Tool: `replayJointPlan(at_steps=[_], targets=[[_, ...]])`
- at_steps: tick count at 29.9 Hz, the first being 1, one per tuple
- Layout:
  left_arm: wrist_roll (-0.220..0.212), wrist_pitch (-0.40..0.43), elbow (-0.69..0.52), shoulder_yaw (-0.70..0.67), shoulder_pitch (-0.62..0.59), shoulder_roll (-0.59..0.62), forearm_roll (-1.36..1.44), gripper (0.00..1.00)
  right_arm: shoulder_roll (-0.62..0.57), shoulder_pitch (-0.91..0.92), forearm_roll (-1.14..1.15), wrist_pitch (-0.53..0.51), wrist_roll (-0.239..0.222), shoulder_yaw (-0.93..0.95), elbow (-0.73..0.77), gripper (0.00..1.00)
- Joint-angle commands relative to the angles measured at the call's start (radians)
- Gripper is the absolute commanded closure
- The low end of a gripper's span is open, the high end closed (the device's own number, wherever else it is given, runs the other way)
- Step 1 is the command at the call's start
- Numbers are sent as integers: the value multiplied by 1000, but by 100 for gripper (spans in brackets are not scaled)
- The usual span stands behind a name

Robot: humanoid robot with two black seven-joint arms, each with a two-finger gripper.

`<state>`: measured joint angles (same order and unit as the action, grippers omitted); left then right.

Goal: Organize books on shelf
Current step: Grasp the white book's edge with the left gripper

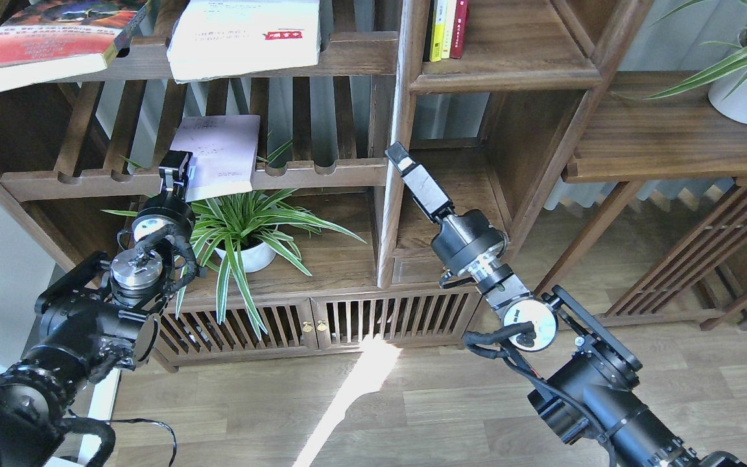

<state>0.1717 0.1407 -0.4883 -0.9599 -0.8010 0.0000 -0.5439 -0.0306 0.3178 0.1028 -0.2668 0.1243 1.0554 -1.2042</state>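
Head view: three flat books (218,155) on slatted racks (192,178) — left hand's grip unreadable.

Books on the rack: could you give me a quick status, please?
Left hand at thin white book's corner, grip unclear. Right hand idle by shelf. Spider plant below.
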Motion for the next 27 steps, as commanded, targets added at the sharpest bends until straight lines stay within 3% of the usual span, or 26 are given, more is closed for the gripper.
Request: replayJointPlan(at_steps=[1, 10, 16, 19, 27], targets=[[2, 0, 0, 4, 0, 0, -1, 38, 0, 0, 0, -2, 0, 0, 0, 0], [3, 7, 2, 4, 0, 0, 1, 57, 0, 0, 0, -3, 0, 0, 0, 0], [2, 167, 72, 12, 2, 0, 1, 76, 0, 1, 0, -3, -2, 0, 0, 0], [3, 189, 73, 12, 3, 0, -1, 86, 0, 1, 0, -3, -2, 0, 0, 0], [14, 244, 71, 15, 6, 0, -1, 95, -2, 1, 0, -3, 0, 0, 0, 0]])
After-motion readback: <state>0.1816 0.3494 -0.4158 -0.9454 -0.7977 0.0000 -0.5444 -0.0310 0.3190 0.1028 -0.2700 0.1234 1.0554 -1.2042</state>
